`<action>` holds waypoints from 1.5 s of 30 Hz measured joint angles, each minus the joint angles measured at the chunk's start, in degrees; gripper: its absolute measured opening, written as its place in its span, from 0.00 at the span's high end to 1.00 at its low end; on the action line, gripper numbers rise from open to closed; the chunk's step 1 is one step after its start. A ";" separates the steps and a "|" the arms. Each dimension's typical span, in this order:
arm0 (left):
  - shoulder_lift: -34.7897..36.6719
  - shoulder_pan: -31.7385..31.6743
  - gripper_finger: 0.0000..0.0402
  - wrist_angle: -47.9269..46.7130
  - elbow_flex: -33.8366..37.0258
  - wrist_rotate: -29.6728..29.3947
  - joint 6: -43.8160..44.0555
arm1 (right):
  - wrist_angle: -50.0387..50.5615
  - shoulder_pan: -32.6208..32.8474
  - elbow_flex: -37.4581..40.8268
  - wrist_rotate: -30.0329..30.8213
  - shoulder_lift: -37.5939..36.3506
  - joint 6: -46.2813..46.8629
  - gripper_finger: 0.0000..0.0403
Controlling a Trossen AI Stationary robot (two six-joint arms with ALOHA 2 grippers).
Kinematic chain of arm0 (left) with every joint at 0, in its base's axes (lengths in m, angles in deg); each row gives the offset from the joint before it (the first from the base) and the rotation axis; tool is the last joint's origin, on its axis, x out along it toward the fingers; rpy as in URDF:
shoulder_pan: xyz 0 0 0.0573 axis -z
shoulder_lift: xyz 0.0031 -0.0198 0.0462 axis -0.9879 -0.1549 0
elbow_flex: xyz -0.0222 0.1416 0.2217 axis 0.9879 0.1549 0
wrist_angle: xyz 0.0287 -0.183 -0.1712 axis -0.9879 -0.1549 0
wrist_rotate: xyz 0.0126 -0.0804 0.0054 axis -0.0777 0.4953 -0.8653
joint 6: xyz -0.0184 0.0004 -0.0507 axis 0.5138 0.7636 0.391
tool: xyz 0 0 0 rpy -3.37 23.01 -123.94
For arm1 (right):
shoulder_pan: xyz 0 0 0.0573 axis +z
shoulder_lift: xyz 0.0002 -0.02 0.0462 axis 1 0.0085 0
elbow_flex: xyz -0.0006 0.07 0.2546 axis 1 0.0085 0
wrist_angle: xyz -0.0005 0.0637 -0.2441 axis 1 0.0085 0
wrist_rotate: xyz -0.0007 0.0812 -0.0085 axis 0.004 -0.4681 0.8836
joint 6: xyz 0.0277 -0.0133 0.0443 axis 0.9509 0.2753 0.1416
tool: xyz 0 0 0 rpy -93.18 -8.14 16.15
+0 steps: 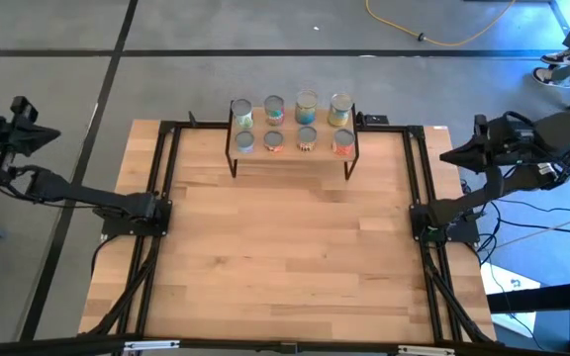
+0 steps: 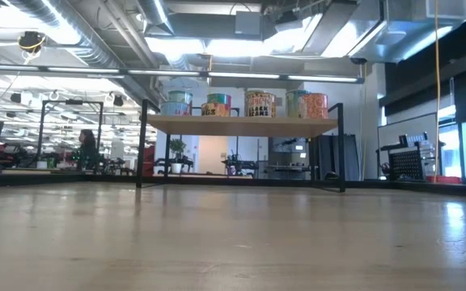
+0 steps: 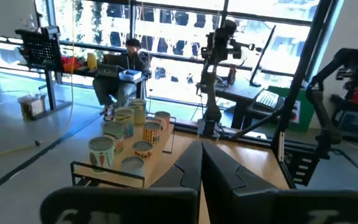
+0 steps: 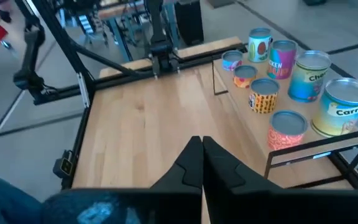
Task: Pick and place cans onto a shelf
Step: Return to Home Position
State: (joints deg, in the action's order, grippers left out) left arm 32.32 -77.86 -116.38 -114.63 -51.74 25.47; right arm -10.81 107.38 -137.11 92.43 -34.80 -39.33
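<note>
The left claw (image 3: 201,154) is closed, its two dark fingers pressed together with nothing between them. It is drawn back off the left edge of the worktop (image 1: 285,257), pointing inward across the wood. The right claw (image 4: 202,150) is closed and empty as well, and sits off the right edge of the worktop, pointing inward from that side.

Neither claw is near the cans (image 1: 307,103). All eight stand upright on the shelf (image 1: 290,157), well apart from both claws. From each claw the shelf lies ahead and off to one side, across a stretch of bare wood.

The shelf stands at the far middle of the worktop, between the two black rail frames that carry the arms. On it the cans form two rows of four. The back row holds the taller tins, and the front row holds the shorter ones, close to the shelf's near edge. In the low view their coloured labels show in a line above the light-wood top, which sits on thin black legs.

Beyond the worktop, a person (image 3: 129,56) sits at a desk in the room.
</note>
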 joint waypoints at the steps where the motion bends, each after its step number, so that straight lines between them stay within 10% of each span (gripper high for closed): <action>1: 0.34 0.00 1.00 -0.04 0.00 0.02 0.02 | -0.65 0.00 1.29 0.00 -1.38 0.05 1.00; 23: 14.51 -3.31 1.00 -0.09 10.31 1.73 3.42 | -20.90 -0.02 32.49 -0.14 -27.87 -0.20 0.99; 45: 24.44 -6.71 1.00 2.29 21.30 5.83 0.66 | -34.53 -0.02 50.01 -0.66 -39.52 -4.31 0.99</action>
State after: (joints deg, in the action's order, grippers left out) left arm 56.76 -84.57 -114.09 -93.33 -45.91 26.13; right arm -45.33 107.36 -87.10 91.78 -74.32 -43.64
